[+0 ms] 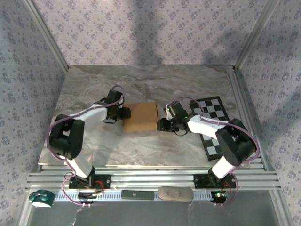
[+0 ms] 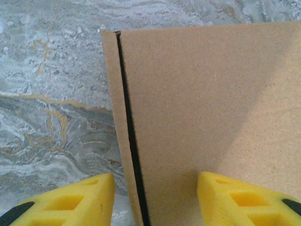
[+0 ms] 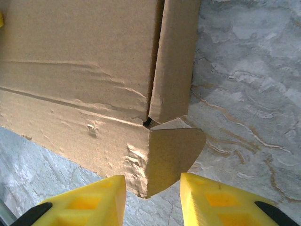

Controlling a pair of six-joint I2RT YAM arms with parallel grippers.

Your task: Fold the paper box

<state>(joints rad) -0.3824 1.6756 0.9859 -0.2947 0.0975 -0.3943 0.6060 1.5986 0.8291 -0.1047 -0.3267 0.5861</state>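
The paper box point(image 1: 141, 117) is a tan cardboard piece lying flat-topped in the middle of the marble table. My left gripper point(image 1: 123, 114) is at its left side. In the left wrist view its yellow fingers point(image 2: 89, 200) straddle the box's left edge point(image 2: 123, 141), where a dark slit runs along the side wall. The jaws stand apart, with a gap beside the left finger. My right gripper point(image 1: 162, 125) is at the box's near right corner. In the right wrist view a rounded corner flap point(image 3: 174, 153) hangs between the open fingers point(image 3: 216, 200), touching neither.
A black-and-white checkered board point(image 1: 211, 125) lies right of the box, partly under the right arm. Patterned walls close in the table's back and sides. Aluminium rails point(image 1: 150, 179) run along the near edge, with a green-and-white object point(image 1: 40, 198) at the bottom left.
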